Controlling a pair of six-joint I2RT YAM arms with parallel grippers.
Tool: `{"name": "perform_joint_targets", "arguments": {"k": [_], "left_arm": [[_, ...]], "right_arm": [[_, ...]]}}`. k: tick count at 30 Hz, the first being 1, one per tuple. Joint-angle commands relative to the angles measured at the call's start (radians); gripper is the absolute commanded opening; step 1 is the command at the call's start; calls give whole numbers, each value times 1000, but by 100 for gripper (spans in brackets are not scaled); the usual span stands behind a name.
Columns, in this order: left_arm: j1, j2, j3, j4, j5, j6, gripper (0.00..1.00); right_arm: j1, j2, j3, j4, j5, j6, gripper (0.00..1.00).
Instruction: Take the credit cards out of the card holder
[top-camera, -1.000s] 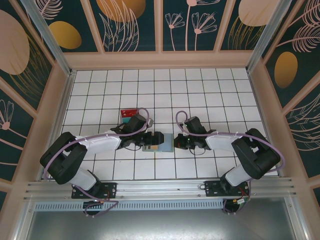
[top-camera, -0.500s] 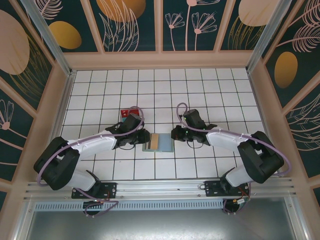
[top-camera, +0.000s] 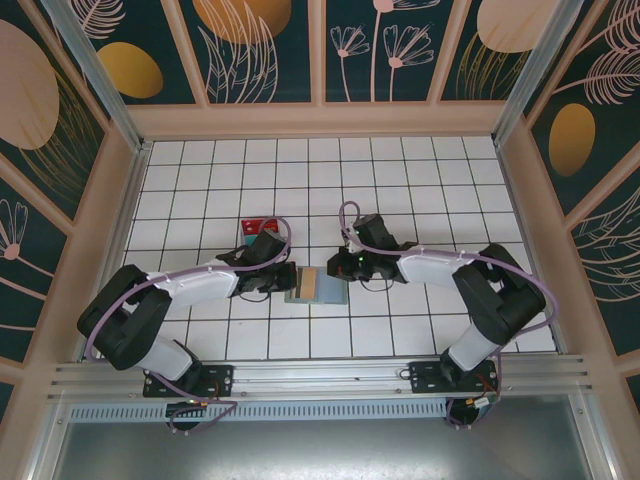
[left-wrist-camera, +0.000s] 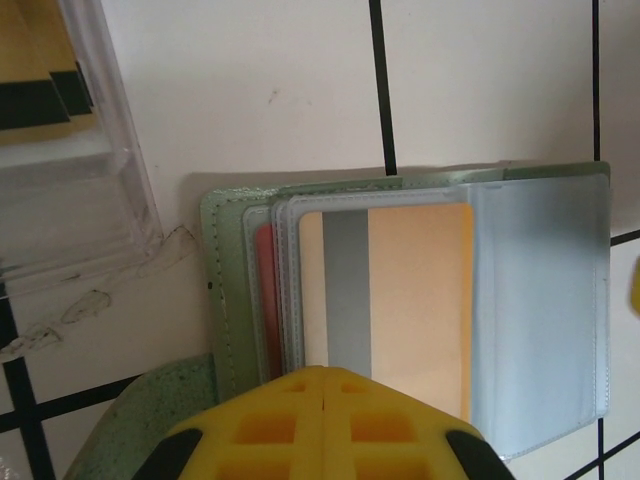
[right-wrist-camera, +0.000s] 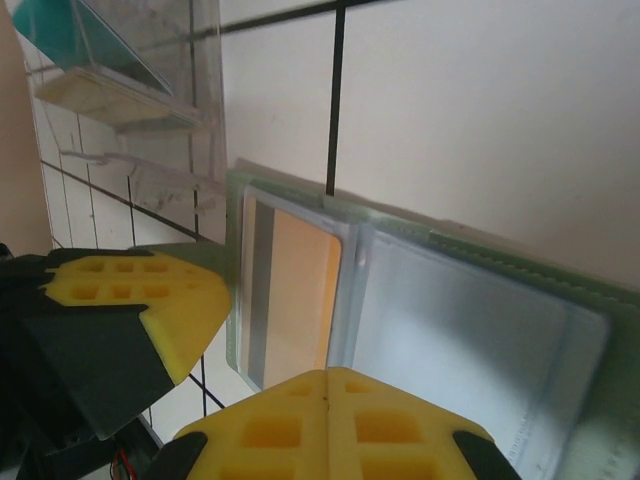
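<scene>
The card holder (top-camera: 332, 292) lies open on the tiles, grey-green outside with light blue clear sleeves (left-wrist-camera: 545, 300). A tan credit card (left-wrist-camera: 415, 290) with a grey stripe sits in its left sleeve, and a red card edge (left-wrist-camera: 265, 300) shows behind it. My left gripper (top-camera: 290, 278) is shut, its yellow tips (left-wrist-camera: 325, 375) over the holder's left edge and the tan card's end. My right gripper (top-camera: 333, 268) is shut too, its tips (right-wrist-camera: 328, 375) over the holder (right-wrist-camera: 470, 330) near its middle fold. The left gripper's finger (right-wrist-camera: 150, 300) shows beside the tan card (right-wrist-camera: 295, 300).
A clear tray (top-camera: 260, 228) holding a red card stands just behind the left gripper. In the wrist views its plastic walls (left-wrist-camera: 110, 170) come close to the holder's left edge, and a teal card (right-wrist-camera: 50, 30) rests in it. Wooden walls ring the tiled floor.
My left gripper has gone from open to shut and drawn back left, uncovering the open holder. My right gripper has moved left to the holder.
</scene>
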Motion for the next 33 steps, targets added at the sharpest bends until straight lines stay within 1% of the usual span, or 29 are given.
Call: {"name": "perform_joint_targets", "arguments": {"k": [1,9,16,26,33], "left_arm": [[6,14,-12,25,7,9,7],[6,27,-9,3,-30,6,4],[6,37,-11,-7,-41,6,3],[5,54,-27,16,-2,-3,3],[5,54,-32,21,4,-5,2]], "right_arm": [[22,30,46,27,-37,5,4],[33,97,81,30,-65,-3,2],[38,135,101,31,-92,-8,3],[41,165,100,19,-112,-16,5],[41,179,97,19,-124,-15,8]]}}
